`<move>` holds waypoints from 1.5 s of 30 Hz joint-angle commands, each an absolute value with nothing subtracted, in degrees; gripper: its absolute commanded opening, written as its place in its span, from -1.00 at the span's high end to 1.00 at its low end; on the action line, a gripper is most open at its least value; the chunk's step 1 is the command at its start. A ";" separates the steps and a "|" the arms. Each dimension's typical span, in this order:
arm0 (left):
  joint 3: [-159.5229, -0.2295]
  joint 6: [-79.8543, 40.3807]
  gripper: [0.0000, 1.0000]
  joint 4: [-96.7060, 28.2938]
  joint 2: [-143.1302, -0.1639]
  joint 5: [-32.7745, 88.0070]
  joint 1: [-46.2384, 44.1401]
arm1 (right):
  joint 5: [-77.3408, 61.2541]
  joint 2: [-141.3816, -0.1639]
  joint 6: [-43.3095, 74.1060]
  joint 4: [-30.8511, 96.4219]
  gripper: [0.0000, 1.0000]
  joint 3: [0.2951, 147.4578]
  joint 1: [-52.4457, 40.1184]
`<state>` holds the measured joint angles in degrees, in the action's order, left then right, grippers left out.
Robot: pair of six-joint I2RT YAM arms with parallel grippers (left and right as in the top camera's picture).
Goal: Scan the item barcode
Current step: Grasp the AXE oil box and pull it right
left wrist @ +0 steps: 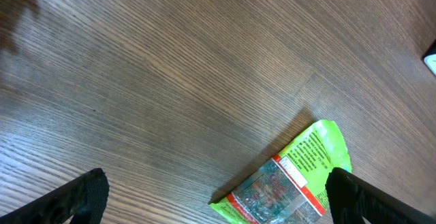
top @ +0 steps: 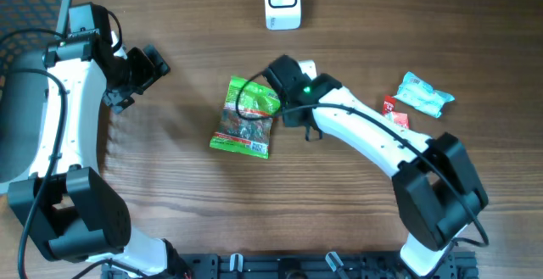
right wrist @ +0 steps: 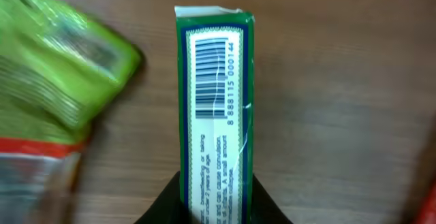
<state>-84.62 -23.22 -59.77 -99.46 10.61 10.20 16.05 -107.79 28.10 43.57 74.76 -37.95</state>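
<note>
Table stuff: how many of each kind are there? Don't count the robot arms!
Packets: 3 - green packet, blue packet, red packet
Boxes: 1 - green box
Scanners: 1 - white scanner
Baskets: 1 - grey basket
Total: 6

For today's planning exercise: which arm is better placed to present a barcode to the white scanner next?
Right. The right pincer is shut on the green box, whose barcode shows, and sits nearer the white scanner. The left pincer is open, holding nothing, farther off.
</note>
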 commanded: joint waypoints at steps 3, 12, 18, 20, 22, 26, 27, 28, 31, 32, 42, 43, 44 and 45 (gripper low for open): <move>-84.42 -22.74 -1.00 -59.77 -99.92 11.07 10.28 | 11.92 -108.38 23.99 38.54 0.55 69.01 -37.85; -84.42 -22.74 -1.00 -59.77 -99.92 11.07 10.28 | 11.97 -107.33 21.80 41.28 -0.15 70.39 -37.74; -84.42 -22.74 -1.00 -59.77 -99.92 11.07 10.28 | 11.49 -101.34 20.95 44.93 0.48 72.86 -37.74; -84.42 -22.74 -1.00 -59.77 -99.92 11.07 10.28 | 11.46 -99.83 20.99 46.39 0.83 72.86 -37.74; -84.42 -22.74 -1.00 -59.77 -99.92 11.07 10.28 | 11.33 -99.90 20.97 47.68 0.90 72.73 -37.74; -84.42 -22.74 -1.00 -59.77 -99.92 11.07 10.28 | 10.59 -100.01 20.78 46.57 0.72 70.76 -37.74; -84.42 -22.74 -1.00 -59.77 -99.92 11.07 10.28 | 10.55 -100.01 20.12 46.00 0.61 70.48 -37.74; -84.42 -22.74 -1.00 -59.77 -99.92 11.07 10.28 | 10.35 -100.01 18.98 45.25 0.53 70.11 -37.74; -84.42 -22.74 -1.00 -59.77 -99.92 11.07 10.28 | 8.99 -100.09 16.23 43.72 0.46 69.23 -37.26; -84.42 -22.74 -1.00 -59.77 -99.92 11.07 10.28 | 6.00 -100.09 14.50 42.81 0.40 68.90 -36.58; -84.42 -22.74 -1.00 -59.77 -99.92 11.07 10.28 | -4.78 -102.98 11.53 37.65 -0.01 66.96 -32.01; -84.42 -22.74 -1.00 -59.77 -99.92 11.07 10.28 | -4.40 -103.11 11.55 37.17 -0.02 66.35 -32.01; -84.42 -22.74 -1.00 -59.77 -99.92 11.07 10.28 | -4.14 -103.20 11.55 35.97 -0.02 65.41 -32.01; -84.42 -22.74 -1.00 -59.77 -99.92 11.07 10.31 | -4.16 -103.37 11.55 34.26 -0.02 64.29 -32.01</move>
